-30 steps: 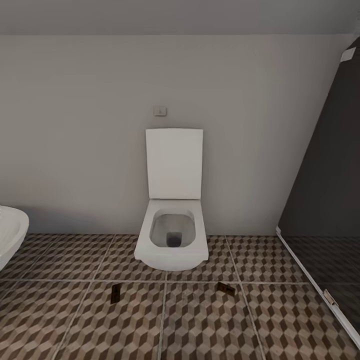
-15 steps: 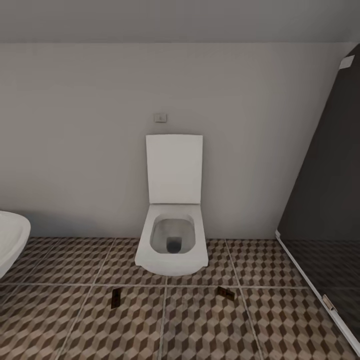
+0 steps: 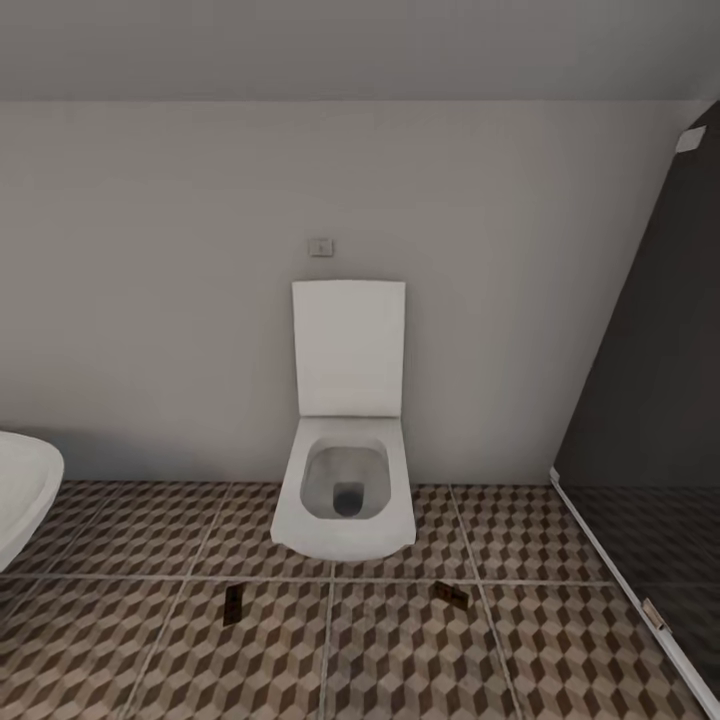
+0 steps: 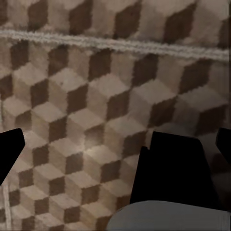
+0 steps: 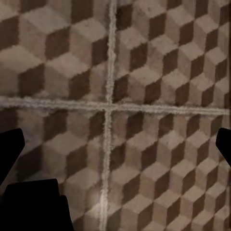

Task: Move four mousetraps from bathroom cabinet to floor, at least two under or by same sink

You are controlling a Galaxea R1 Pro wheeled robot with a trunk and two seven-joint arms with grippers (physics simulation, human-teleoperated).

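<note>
The wall [image 3: 160,280] ahead of me is plain grey, with a dark glass screen [image 3: 650,400] slanting down at the right. Below them runs the floor [image 3: 400,660], brown-and-beige cube tiles with pale grout. A white toilet [image 3: 346,490] stands against the wall, lid up, under a small wall plate [image 3: 320,247]. At the left edge a curved white rim [image 3: 25,495] pokes in; I cannot tell what fixture it is. Two mousetraps lie flat on the tiles in front of the toilet, well apart: one [image 3: 233,604] to its left, one [image 3: 452,595] to its right. My left gripper [image 4: 115,144] and right gripper [image 5: 115,144] both hang above bare tile, fingers spread wide, nothing between them.
</note>
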